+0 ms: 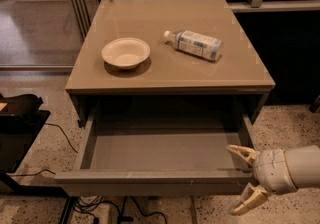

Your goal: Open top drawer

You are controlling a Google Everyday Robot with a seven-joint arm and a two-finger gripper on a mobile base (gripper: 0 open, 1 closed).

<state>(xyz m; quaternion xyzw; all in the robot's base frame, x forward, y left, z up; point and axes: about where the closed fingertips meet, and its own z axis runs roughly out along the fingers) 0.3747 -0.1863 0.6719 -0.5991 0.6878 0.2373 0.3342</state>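
The top drawer (150, 180) of the grey-taupe cabinet stands pulled far out, with its bare grey inside showing and nothing in it. My gripper (245, 178) is at the drawer's front right corner, coming in from the right. Its pale fingers (242, 152) are spread wide, one above the front panel's top edge and one below and in front of it. They are not clamped on the panel.
On the cabinet top (170, 75) sit a white bowl (126, 52) at the left and a plastic bottle (194, 44) lying on its side at the right. A black object (20, 110) rests on a black table and cables (55, 133) lie on the speckled floor to the left.
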